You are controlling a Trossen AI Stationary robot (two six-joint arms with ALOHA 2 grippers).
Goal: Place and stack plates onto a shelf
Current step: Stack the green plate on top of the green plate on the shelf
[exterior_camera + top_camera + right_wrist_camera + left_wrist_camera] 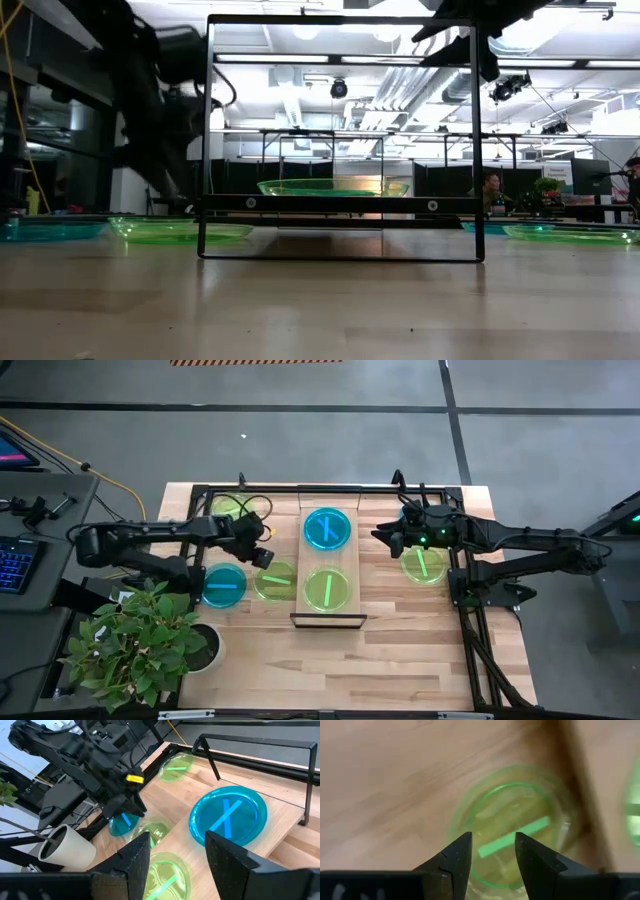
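Note:
The shelf [328, 618] stands mid-table, carrying a blue plate [327, 529] at its far end and a green plate [327, 589] at its near end. Left of it, a green plate [275, 580] and a blue plate [223, 584] lie flat on the table, with another green plate [228, 507] at the far left. My left gripper [268, 555] hovers open over the green plate [512, 827], pointing steeply down, clear of it. My right gripper [385, 538] hangs open in the air right of the shelf. A green plate [424, 564] lies under the right arm.
A potted plant [140, 645] in a white pot [207, 647] stands at the table's near left corner. A black frame [465, 600] runs along the table's edges. Bare wood lies between the shelf and the near edge. A keyboard [15, 560] sits off the table at left.

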